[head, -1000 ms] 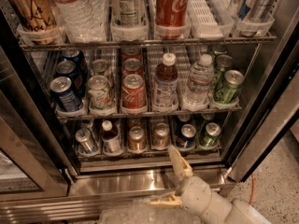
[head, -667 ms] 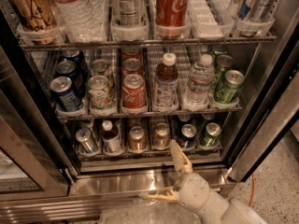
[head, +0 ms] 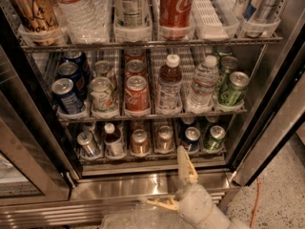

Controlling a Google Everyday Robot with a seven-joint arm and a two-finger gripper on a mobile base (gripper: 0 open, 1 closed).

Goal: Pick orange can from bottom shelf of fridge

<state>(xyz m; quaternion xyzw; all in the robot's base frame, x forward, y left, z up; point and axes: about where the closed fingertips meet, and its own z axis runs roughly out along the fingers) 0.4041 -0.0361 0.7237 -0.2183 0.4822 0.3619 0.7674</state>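
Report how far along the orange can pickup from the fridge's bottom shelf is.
Done: the stainless-steel fridge stands open, and the two-finger gripper sits low before it. In hand: jaws open, empty, near the copper-orange can on the dim bottom wire shelf. Left: reach in, grip, lift out.

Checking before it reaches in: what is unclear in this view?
Camera view:
- Bottom shelf: dim; cans behind the front row are hidden by it.
- Orange can: its top and front show, label unreadable.
- Top-shelf drinks: cut off by upper edge.
- Pincer, open, low before the fridge: arm cut off by lower edge.
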